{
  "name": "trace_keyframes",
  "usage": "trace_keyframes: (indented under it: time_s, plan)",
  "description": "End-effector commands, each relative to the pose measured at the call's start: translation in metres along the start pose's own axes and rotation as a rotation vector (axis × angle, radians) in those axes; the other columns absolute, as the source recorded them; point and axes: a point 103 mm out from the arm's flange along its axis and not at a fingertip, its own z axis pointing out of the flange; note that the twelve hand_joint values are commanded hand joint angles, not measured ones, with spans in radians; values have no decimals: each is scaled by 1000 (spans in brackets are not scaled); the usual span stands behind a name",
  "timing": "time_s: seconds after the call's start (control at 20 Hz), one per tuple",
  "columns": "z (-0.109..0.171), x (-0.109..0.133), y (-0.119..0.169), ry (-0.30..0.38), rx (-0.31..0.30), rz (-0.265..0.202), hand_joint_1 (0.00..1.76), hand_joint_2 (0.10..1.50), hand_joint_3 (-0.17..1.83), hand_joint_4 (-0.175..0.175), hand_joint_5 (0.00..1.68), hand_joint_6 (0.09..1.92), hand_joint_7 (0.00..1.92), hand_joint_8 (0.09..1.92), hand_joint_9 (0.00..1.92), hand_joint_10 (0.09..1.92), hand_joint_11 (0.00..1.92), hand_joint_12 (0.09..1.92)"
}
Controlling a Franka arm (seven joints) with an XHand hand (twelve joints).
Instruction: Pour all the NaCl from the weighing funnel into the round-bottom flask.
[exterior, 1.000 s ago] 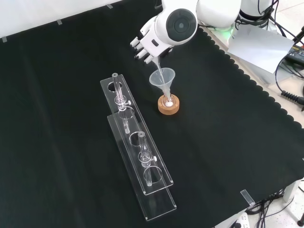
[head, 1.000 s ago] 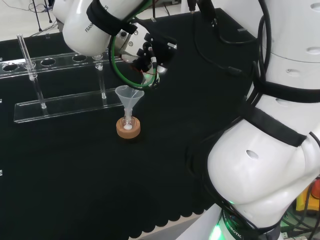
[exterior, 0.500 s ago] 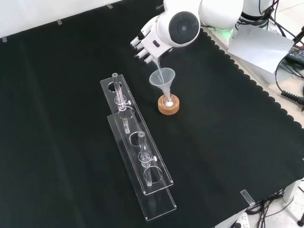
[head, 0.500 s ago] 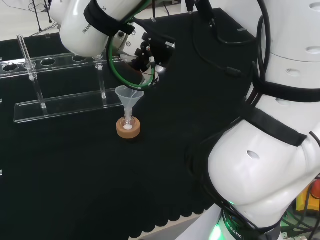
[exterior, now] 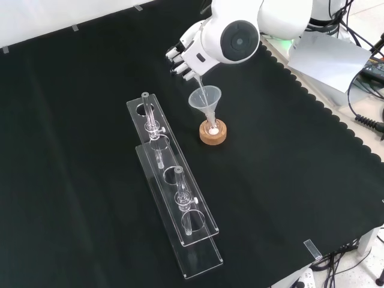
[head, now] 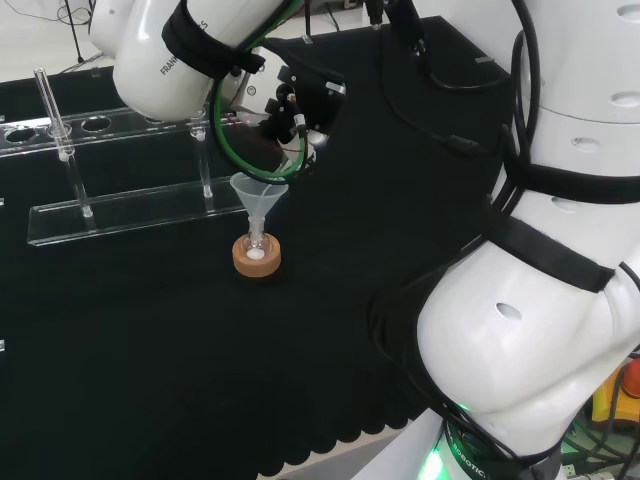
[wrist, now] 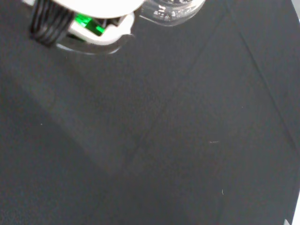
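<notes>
now the hand [exterior: 185, 55], fingers curled round a tilted clear weighing funnel [exterior: 199, 83], sits above and just far-left of the plastic funnel [exterior: 206, 99] in the front view. below, the round-bottom flask [exterior: 212, 127] with white powder rests on its cork ring [exterior: 213, 135], right of the acrylic rack [exterior: 174, 198].

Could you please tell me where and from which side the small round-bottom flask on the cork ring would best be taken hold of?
Probably by the short upright neck of the small clear round-bottom flask, between its bulb and the clear plastic funnel seated in its mouth. Come from the side, level with the cloth: the funnel's wide cone blocks any approach from above, and the round cork ring stand cups the bulb. The robot hand would first have to put down the weighing funnel.
</notes>
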Motion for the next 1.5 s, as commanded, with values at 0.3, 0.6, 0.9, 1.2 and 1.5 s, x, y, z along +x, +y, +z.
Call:
trace_keyframes:
  time_s: [0.3, 0.6, 0.9, 1.2, 1.5]
  plan:
    - [3, -3, -1, -18, 12, 9, 1101, 622, 827, 175, 1160, 952, 818, 573, 1149, 209, 948, 971]
    - [-2, -1, -3, -31, 5, 5, 1101, 622, 826, 175, 1160, 952, 818, 573, 1150, 208, 947, 971]
    - [-4, -1, -5, -47, 6, 9, 1101, 622, 826, 175, 1160, 952, 817, 573, 1150, 206, 947, 971]
    - [-6, 1, -4, -72, 16, 14, 1101, 622, 827, 175, 1160, 952, 817, 572, 1150, 205, 946, 971]
    - [-12, 2, -5, -93, 15, 12, 1101, 622, 827, 175, 1160, 952, 817, 572, 1151, 203, 946, 972]
